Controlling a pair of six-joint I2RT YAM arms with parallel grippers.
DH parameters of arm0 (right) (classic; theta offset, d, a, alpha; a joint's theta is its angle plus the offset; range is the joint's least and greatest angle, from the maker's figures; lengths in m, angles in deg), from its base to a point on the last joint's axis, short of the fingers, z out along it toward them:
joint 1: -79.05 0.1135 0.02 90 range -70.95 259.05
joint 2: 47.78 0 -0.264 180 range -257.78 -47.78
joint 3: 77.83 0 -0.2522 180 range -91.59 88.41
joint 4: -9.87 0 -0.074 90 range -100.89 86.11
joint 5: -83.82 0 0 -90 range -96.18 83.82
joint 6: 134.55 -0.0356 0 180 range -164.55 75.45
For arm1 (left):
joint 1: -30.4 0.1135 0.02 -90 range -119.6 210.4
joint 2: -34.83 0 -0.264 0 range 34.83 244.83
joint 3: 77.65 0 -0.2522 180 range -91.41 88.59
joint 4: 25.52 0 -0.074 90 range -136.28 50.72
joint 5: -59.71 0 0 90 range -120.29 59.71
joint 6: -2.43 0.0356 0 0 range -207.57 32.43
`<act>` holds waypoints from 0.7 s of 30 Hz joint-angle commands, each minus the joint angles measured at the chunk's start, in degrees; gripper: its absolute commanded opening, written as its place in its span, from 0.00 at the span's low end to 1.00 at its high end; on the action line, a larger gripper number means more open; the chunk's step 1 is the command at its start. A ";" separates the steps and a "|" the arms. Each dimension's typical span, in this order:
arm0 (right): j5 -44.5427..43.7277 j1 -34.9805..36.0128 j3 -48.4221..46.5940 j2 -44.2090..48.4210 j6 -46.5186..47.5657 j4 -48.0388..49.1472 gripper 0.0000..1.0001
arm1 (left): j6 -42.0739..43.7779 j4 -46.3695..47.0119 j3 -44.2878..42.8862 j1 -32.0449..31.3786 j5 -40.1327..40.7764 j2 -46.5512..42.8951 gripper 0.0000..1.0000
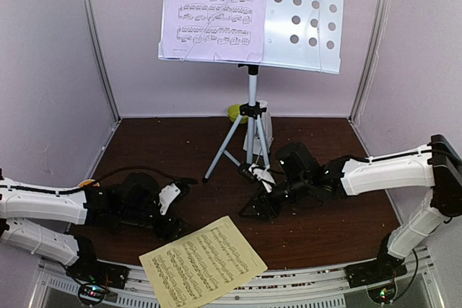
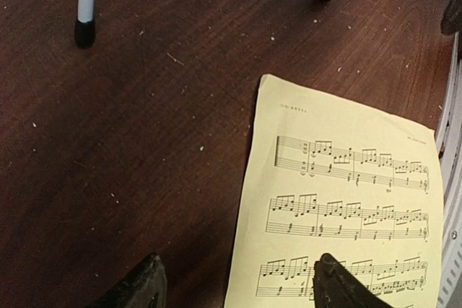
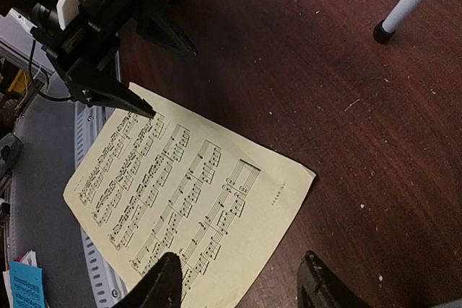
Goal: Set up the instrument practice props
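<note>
**Left.** The left arm lies low along the near left of the table (image 1: 144, 149), with its tool (image 2: 238, 290) facing the yellow page (image 1: 204, 261). The jaws stand well apart and hold nothing. One finger (image 2: 339, 286) sits over the page's printed staves and the other over bare wood, so the paper's edge runs between them. Judgement: this straddle suits pinching the sheet by its edge, as a flat page offers no other purchase.

**Near centre.** The yellow page lies flat and skewed, its near part out over the slotted rail at the table's near edge. It is not on the stand.

**Far centre.** The music stand (image 1: 303, 12) is upright on its tripod (image 1: 250, 131). The lavender page (image 1: 213, 9) rests on the left half of the stand's desk. The right half is bare perforated metal, the evident place for a second sheet. A pale object (image 1: 266, 129) just behind the tripod may be the metronome, but the legs mask it too much to confirm.

**Right.** The right arm reaches in from the right, and its tool (image 3: 238, 290) hovers over the yellow page's far right edge. Its jaws are parted and nothing is gripped. Judgement: both tools are aimed at the one sheet, likely one to steady it and one to lift. The risk is creasing thin paper against the wood.
</note>
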 commanded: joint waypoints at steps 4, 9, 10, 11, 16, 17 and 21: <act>1.06 2.02 -6.23 -9.35 -1.79 2.13 0.50 | -0.81 8.26 2.28 -0.35 -3.06 4.22 0.70; 0.63 2.34 -8.33 -13.62 -1.91 2.04 0.45 | -0.87 10.25 2.61 -0.35 -4.54 7.39 0.69; 0.66 2.53 -8.32 -13.84 -1.96 2.21 0.44 | -1.00 10.34 2.80 -0.31 -4.81 7.34 0.69; 0.59 2.83 -8.29 -13.98 -1.91 2.40 0.44 | -1.37 10.45 3.08 -0.35 -5.06 7.19 0.69; -1.19 5.27 -7.68 -14.41 -1.29 2.12 0.40 | -2.68 10.78 4.39 1.92 -10.98 6.14 0.71; -1.54 5.88 -7.26 -14.07 -1.25 2.23 0.38 | -3.18 10.74 4.60 2.39 -12.34 5.88 0.71; -2.17 8.31 -5.53 -12.15 -0.68 2.60 0.34 | -5.23 8.17 5.23 3.12 -15.08 2.75 0.71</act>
